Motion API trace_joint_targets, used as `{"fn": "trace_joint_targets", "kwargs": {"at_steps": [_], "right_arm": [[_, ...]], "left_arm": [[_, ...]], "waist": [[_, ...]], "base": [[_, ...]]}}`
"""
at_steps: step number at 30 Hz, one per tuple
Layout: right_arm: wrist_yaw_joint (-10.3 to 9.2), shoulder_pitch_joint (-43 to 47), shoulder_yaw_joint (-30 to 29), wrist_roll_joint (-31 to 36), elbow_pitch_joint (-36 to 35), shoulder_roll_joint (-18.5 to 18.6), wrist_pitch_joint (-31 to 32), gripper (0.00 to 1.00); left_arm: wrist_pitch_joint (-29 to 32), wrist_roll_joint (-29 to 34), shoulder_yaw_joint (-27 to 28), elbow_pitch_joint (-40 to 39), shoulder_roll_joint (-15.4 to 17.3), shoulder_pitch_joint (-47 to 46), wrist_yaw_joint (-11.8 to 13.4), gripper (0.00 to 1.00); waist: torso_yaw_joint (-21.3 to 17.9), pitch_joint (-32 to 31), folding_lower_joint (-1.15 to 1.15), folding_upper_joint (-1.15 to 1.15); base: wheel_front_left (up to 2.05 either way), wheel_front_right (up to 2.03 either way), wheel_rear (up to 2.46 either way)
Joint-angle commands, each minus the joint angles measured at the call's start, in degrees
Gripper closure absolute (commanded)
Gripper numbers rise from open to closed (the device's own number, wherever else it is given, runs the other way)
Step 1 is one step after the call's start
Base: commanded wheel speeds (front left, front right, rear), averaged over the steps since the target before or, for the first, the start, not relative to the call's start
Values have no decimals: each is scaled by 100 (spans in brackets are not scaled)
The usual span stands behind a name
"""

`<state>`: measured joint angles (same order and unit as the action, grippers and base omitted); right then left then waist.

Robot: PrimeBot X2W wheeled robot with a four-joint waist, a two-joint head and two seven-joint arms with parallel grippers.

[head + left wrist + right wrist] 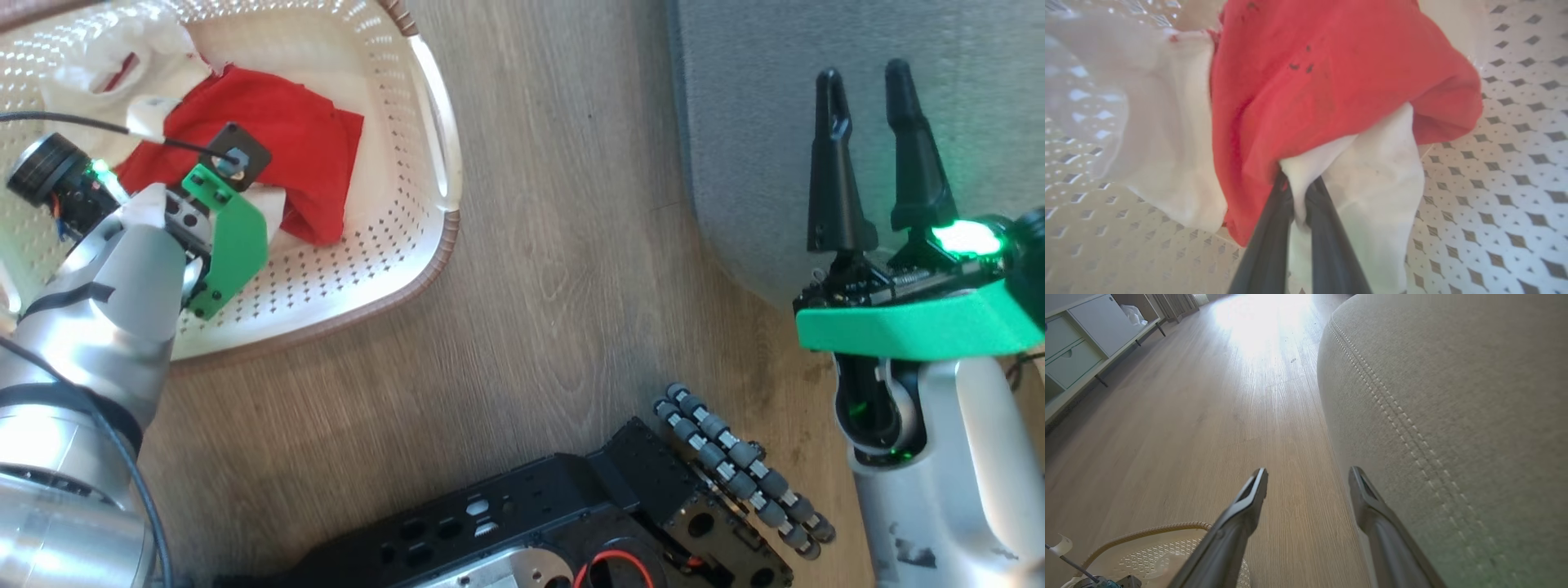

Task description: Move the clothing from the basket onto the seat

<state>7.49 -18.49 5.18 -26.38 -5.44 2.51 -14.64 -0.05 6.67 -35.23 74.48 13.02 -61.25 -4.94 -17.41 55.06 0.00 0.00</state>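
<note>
Red clothing (269,147) with white panels lies bunched in the cream basket (424,155) at the upper left of the head view. My left arm reaches down into the basket, its wrist covering the fingers there. In the left wrist view my left gripper (1299,196) is shut on a white fold of the clothing (1331,81), the red cloth draped above it over the perforated basket floor (1502,171). My right gripper (864,77) stands open over the rounded corner of the grey seat (759,98), nothing between its fingers. The seat (1453,396) with its pale double stitching lies right of the right gripper (1308,475).
Wood-look floor (555,269) separates the basket from the seat. My black base with a roller wheel (735,465) sits at the bottom centre. A pale low cabinet (1081,347) stands far left in the right wrist view, with the basket rim (1147,533) at that view's bottom left.
</note>
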Motion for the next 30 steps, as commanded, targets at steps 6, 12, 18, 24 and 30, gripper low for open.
{"fn": "trace_joint_targets", "kwargs": {"at_steps": [6,12,18,24,30], "right_arm": [[0,-8,205,-195,6,37,-36,0],[0,-1,161,-222,230,37,-36,0],[0,158,110,-136,366,37,-36,0],[0,332,66,-10,505,37,-36,0],[0,520,-5,35,624,37,-36,0]], "left_arm": [[-373,-196,167,-53,218,201,151,100],[-993,-406,234,-55,28,568,248,100],[-1386,-684,385,-96,-167,967,432,100],[-1490,-975,572,-828,-379,1443,647,100],[-1493,-1220,809,-2027,-443,1977,754,100]], "waist": [[-148,-424,0,0],[-26,-1180,0,0],[165,-1964,0,0],[403,-2689,0,0],[662,-3263,0,0]], "base": [[0,0,0],[0,0,0],[0,0,0],[0,0,0],[0,0,0]]}}
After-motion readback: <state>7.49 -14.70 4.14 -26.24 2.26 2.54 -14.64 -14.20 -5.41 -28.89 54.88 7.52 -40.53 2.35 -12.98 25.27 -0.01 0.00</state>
